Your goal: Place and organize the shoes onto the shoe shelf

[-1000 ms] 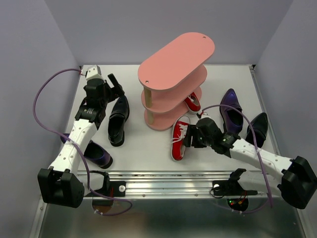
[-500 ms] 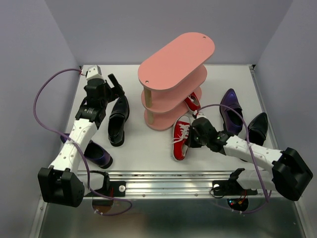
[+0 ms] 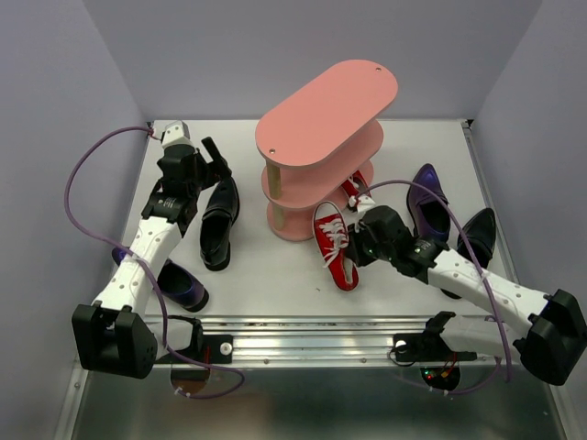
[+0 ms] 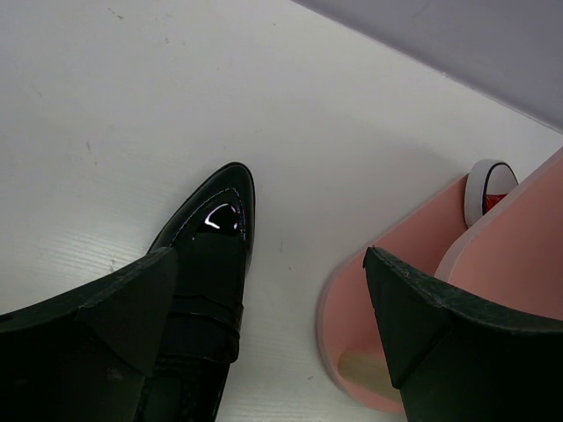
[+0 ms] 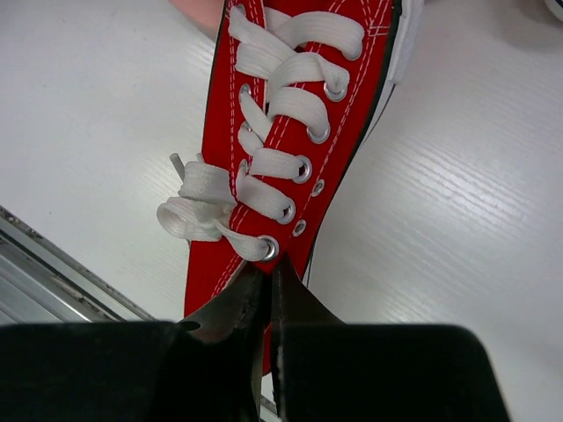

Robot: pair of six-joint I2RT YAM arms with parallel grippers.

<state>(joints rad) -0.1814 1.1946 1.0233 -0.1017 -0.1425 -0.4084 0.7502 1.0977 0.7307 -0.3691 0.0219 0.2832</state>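
Shoe shelf (image 3: 326,101), one red sneaker (image 3: 354,192) between lower tiers

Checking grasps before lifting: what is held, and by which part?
The right gripper pinches the nearer red sneaker by its collar, beside the top eyelet; the left gripper holds nothing.

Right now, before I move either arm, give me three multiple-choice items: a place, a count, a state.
1. The black loafer under the left gripper lies: A on the table, left of the shoe shelf; B on the shelf's top board; C off the table.
2. Shoes on the top board: A none; B one; C two.
3. The right gripper is: A wide open; B shut on the red sneaker; C out of view.
A, it rests on the white table beside the shelf. A, that board is bare. B, its fingers pinch the sneaker's rim.
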